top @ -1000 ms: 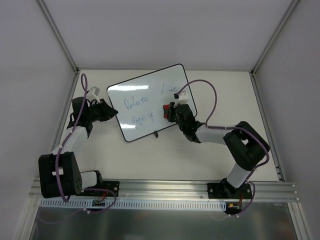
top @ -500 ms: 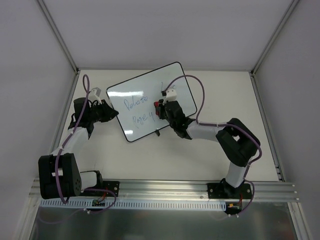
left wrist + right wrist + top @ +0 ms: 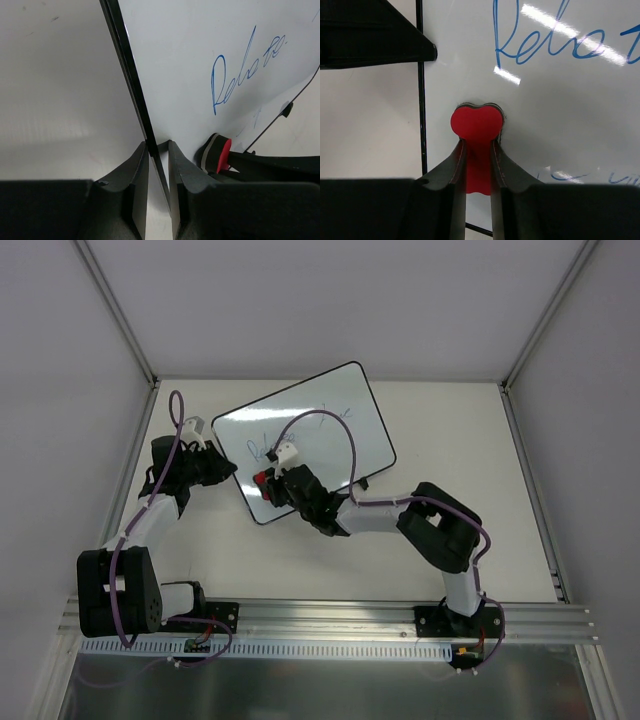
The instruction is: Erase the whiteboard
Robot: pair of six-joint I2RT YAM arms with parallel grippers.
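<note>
The whiteboard (image 3: 330,420) is held at a slant over the table, white with a thin black frame and blue handwriting at its left part. My left gripper (image 3: 228,468) is shut on the board's left edge; in the left wrist view (image 3: 158,155) the frame (image 3: 125,65) runs between the fingers. My right gripper (image 3: 268,483) is shut on the red bone-shaped eraser (image 3: 262,479), pressed on the board near its lower left corner. In the right wrist view the eraser (image 3: 477,125) sits below the blue word (image 3: 555,45), next to the frame. It also shows in the left wrist view (image 3: 220,154).
The white table (image 3: 470,470) is walled by grey panels at the back and sides. A metal rail (image 3: 330,615) with both arm bases runs along the near edge. The right arm's purple cable (image 3: 330,420) arcs over the board.
My right gripper has swept the eraser leftward across the board, from its right middle to its lower left. The lower line of writing is mostly gone. The left gripper has held still.
</note>
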